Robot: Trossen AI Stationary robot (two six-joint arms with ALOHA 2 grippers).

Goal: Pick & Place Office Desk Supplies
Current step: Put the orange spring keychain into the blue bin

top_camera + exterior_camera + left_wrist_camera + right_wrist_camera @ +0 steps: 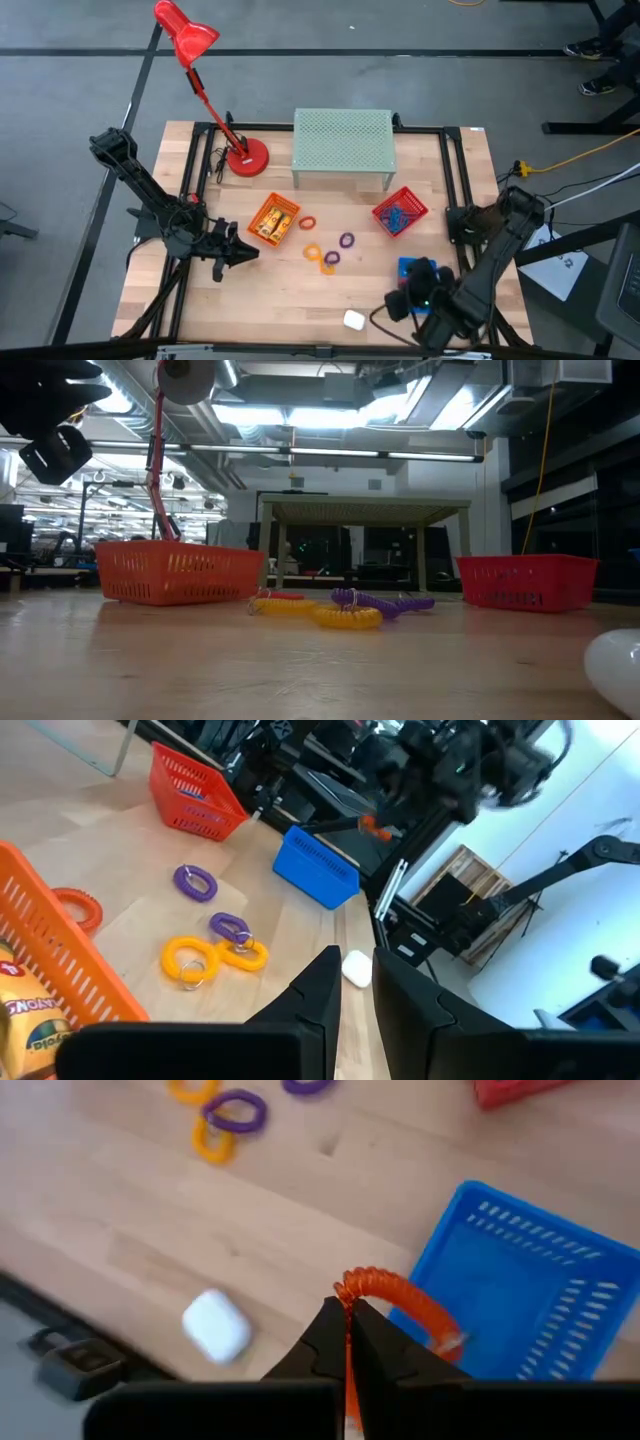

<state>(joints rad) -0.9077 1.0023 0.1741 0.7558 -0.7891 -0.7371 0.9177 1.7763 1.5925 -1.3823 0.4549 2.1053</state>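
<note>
Here your right end effector is clenched on a thin orange coiled loop over the blue mesh basket, lower right in the high view; your left end effector, fingers slightly apart and empty, waits beside the orange mesh basket on the wooden table

Bright ceiling strip lights glare in the low view; foreground blurred.

The pale wooden worktop carries a red desk lamp, a pale green mesh riser, orange, red and blue mesh baskets, loose coloured coil loops and a small white case.
</note>
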